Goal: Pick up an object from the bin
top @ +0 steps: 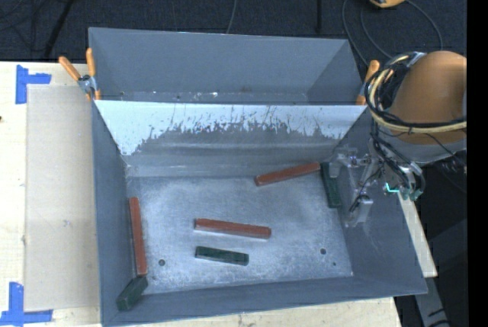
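Camera view: our gripper hangs beside a green bar at the right wall, open or closed we cannot tell; the wall could block our grasp.

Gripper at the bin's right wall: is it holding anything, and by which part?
It cannot be told. The gripper sits by the right wall of the grey metal bin, beside a short dark green bar; no hold on it is visible.

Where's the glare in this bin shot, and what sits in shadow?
Camera view: light washes the bin's sloped back wall pale; the floor is evenly lit; the dark green bar by the gripper lies against the dimmer right wall.
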Controlling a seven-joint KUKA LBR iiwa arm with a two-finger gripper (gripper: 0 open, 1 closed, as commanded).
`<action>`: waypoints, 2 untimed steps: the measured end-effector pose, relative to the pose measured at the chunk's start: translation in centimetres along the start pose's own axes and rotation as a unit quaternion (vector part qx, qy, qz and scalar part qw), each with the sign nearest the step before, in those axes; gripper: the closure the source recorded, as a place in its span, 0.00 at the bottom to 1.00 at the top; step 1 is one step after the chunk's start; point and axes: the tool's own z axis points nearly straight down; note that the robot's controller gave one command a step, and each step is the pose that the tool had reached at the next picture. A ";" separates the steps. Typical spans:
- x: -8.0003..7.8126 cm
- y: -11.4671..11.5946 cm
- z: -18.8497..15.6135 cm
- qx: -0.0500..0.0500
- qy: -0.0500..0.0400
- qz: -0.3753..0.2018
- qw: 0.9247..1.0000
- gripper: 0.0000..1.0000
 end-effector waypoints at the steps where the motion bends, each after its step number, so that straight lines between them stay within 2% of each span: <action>1: -0.2 0.0 -0.4 0.001 -0.003 -0.002 1.000 0.00; 2: -0.6 1.8 1.0 0.003 -0.006 -0.024 1.000 0.00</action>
